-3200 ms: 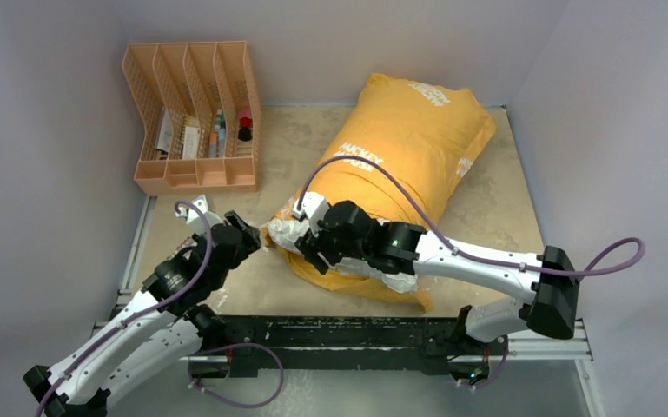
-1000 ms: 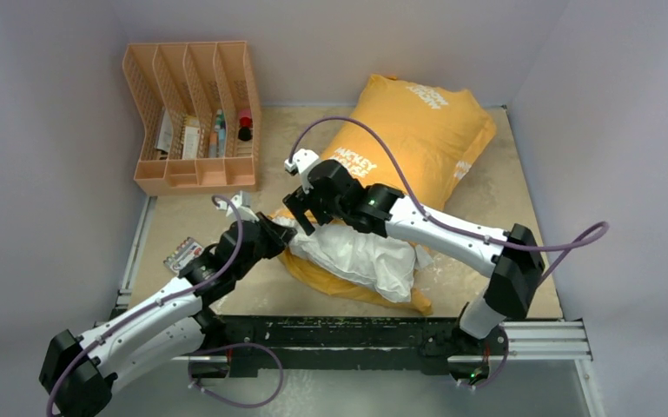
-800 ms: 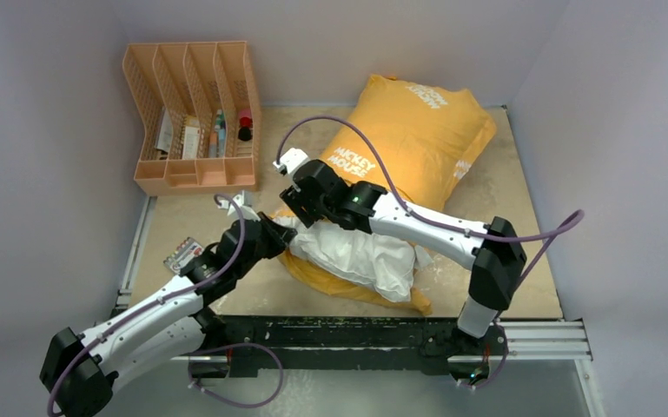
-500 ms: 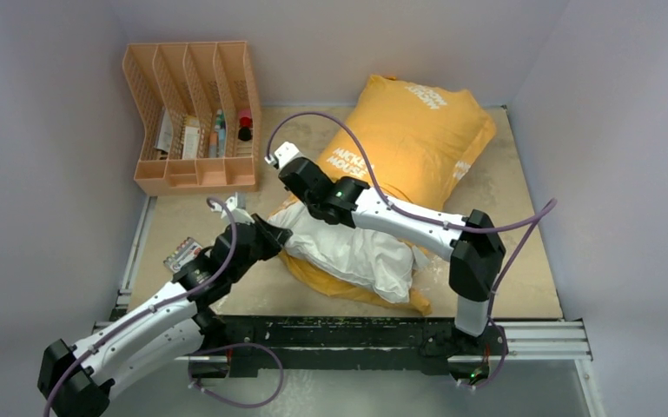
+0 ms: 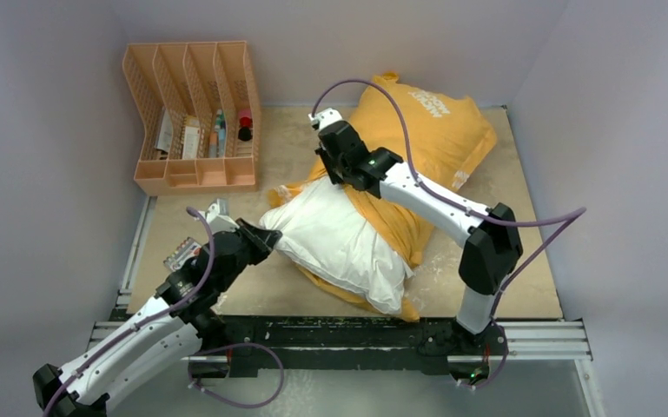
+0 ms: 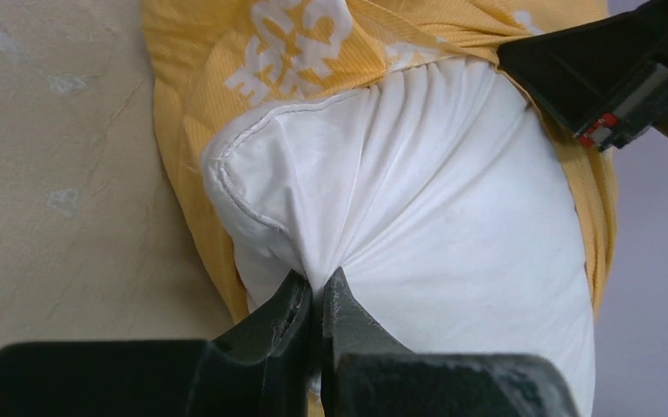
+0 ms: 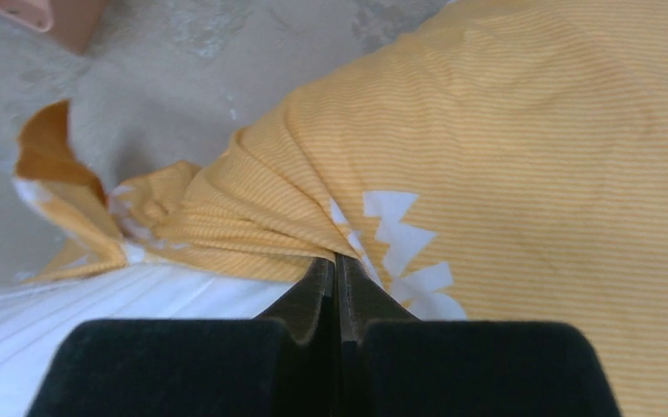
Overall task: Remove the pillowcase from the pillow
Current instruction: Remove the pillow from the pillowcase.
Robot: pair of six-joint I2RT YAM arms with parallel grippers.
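The white pillow [image 5: 340, 243] lies at frame center, its near half exposed and its far half inside the orange-yellow pillowcase [image 5: 430, 130], which extends toward the upper right. The left gripper [image 6: 317, 291] is clamped on a pinch of pillow fabric beside the corner. The right gripper [image 7: 337, 261] is clamped on the bunched pillowcase edge.

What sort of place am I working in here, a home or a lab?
Probably a lab test cell: plain grey walls box in the table, a black mounting rail runs along its near edge, and an orange file rack holds small items.
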